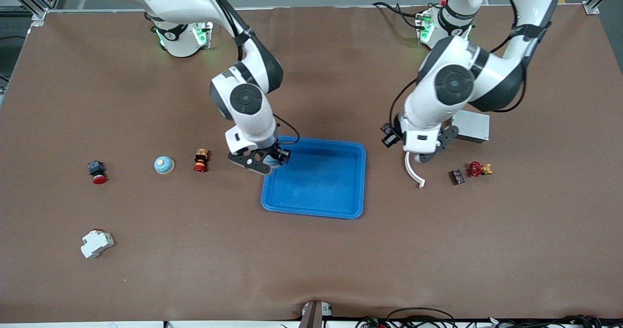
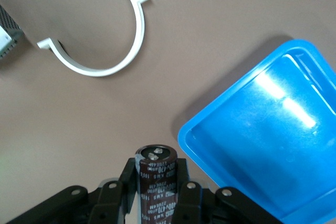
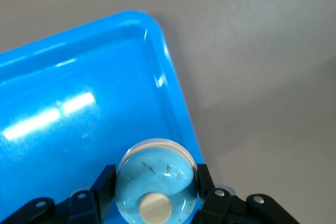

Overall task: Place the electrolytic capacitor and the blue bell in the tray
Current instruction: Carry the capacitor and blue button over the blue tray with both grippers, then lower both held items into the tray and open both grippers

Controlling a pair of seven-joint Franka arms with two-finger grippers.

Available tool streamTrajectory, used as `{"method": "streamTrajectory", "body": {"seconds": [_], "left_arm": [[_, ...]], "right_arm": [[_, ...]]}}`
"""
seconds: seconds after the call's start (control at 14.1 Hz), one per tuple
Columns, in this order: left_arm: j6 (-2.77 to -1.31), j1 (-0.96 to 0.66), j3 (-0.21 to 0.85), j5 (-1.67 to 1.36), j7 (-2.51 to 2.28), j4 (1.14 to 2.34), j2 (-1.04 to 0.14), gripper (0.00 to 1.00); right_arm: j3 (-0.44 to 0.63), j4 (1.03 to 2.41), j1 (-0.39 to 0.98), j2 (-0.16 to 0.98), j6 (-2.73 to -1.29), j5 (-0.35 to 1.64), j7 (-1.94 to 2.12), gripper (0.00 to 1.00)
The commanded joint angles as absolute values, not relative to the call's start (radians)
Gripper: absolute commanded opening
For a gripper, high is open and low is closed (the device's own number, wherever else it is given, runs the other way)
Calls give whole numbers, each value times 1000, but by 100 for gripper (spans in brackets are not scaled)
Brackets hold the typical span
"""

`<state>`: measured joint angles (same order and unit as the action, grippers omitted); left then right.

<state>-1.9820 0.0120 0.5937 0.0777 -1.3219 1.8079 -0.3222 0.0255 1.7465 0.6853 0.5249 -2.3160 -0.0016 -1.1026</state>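
My right gripper (image 1: 265,161) is shut on the blue bell (image 3: 157,182), a glossy light-blue dome with a cream knob. It hangs over the corner of the bright blue tray (image 1: 340,206) at the right arm's end, by the rim (image 3: 178,103). My left gripper (image 2: 156,195) is shut on the electrolytic capacitor (image 2: 156,174), a dark brown cylinder with white print and two metal terminals on its end. That gripper (image 1: 427,154) is over bare table beside the tray (image 2: 262,129), toward the left arm's end. The capacitor itself does not show in the front view.
A white curved clip (image 1: 413,172) lies under the left gripper. A grey metal box (image 1: 469,126), a small black part (image 1: 456,176) and a red valve piece (image 1: 474,168) lie nearby. A second light-blue bell (image 1: 164,165), an orange-red part (image 1: 200,160), a red button (image 1: 97,172) and a white breaker (image 1: 96,243) lie toward the right arm's end.
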Motion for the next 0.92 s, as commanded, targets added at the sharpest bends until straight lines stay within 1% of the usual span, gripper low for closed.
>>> {"method": "streamTrajectory", "body": {"seconds": [0.0,0.14,0.5,0.85], "left_arm": [[-1994,-52,594,179,-1451,1726,-440,0],[-2035,-93,592,219,-1523,1691,-514,0],[-2137,-152,589,356,-1652,1671,-644,0],[-2192,-156,588,403,-1678,1669,-706,0]], "right_arm": [[40,1698,744,622,-2374,2,-1205,0],[40,1698,749,655,-2431,3,-1233,0],[40,1697,758,675,-2437,2,-1246,0],[41,1683,778,706,-2439,-12,-1270,0]]}}
